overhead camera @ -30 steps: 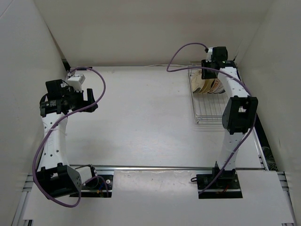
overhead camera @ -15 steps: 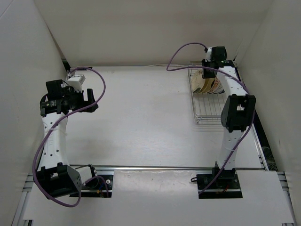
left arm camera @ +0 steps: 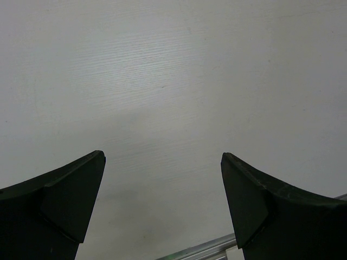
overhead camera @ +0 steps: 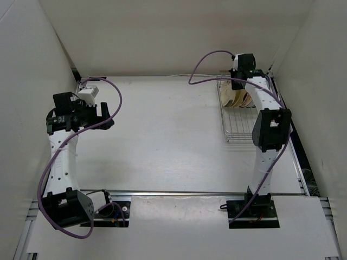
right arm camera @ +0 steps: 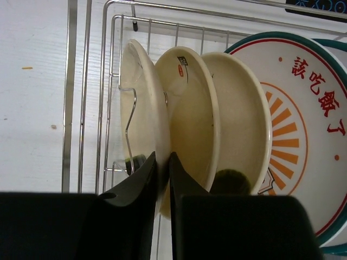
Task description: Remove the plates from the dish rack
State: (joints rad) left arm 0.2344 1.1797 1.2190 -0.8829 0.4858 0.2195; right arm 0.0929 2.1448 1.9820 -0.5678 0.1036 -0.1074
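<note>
The silver wire dish rack [overhead camera: 239, 123] stands at the far right of the table; its bars also show in the right wrist view [right arm camera: 87, 97]. Several plates stand on edge in its far end [overhead camera: 238, 97]. In the right wrist view, three cream-yellow plates stand side by side [right arm camera: 142, 97], one with a dark spot [right arm camera: 230, 181], beside a white plate with an orange-red pattern [right arm camera: 303, 119]. My right gripper [right arm camera: 162, 162] is shut on the rim of the leftmost cream-yellow plate. My left gripper [left arm camera: 162, 173] is open and empty over bare table at the left [overhead camera: 103, 114].
White walls close in the table on the left, back and right. A metal rail [overhead camera: 206, 193] runs across the near edge by the arm bases. The small white box [overhead camera: 88, 91] at the far left is part of my left gripper. The rack stands close to the right wall.
My right gripper has shifted slightly left over the plates. The left arm has not moved.
</note>
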